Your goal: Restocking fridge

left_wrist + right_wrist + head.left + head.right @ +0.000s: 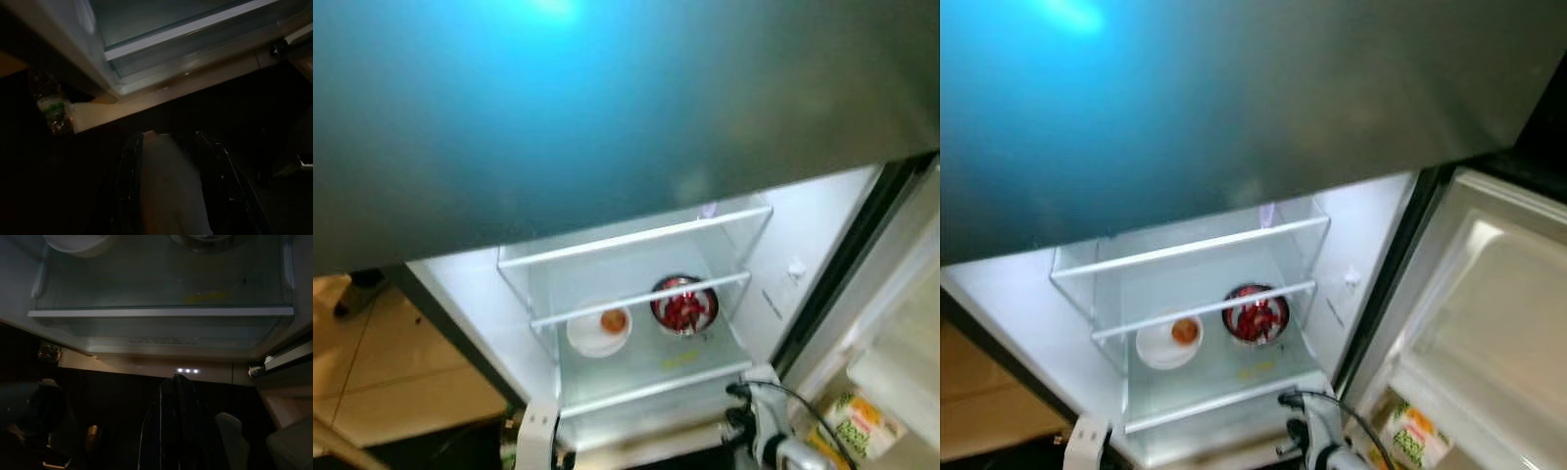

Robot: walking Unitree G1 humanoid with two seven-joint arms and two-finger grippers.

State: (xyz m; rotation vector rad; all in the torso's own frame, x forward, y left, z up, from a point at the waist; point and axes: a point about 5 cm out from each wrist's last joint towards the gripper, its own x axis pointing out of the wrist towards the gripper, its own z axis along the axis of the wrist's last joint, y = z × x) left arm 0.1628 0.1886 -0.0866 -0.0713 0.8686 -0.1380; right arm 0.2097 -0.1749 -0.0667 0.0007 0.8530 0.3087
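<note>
- Fridge [489, 323] stands open, lit inside; its door [1489, 294] swings out at 3 o'clock in the head views.
- Glass shelves [636, 299] run across the middle of the compartment.
- White bowl [598, 331] w/ an orange round thing [614, 319] in it sits on a shelf, approx. centre of the fridge.
- Metal bowl [684, 305] w/ red stuff inside sits just beside it, at its 3 o'clock, apart from the white bowl.
- Carton [852, 423] w/ green & orange print stands in the door shelf at 5 o'clock.
- Left pincer [171, 147] is low, in front of the fridge's bottom edge; open and empty, a pale, smooth thing [168, 196] showing beyond the two black fingers [129, 161]. Too dark to say what it is.
- Plastic bottle [54, 110] w/ a green label shows dimly by the fridge's outer side in the left wrist view.
- Right pincer [177, 382] is also low, pointed at the front rim of the bottom glass shelf [161, 312]; fingers look pressed together, nothing between them.
- Tan tiled floor [382, 372] shows at 8 o'clock, beside the fridge.
</note>
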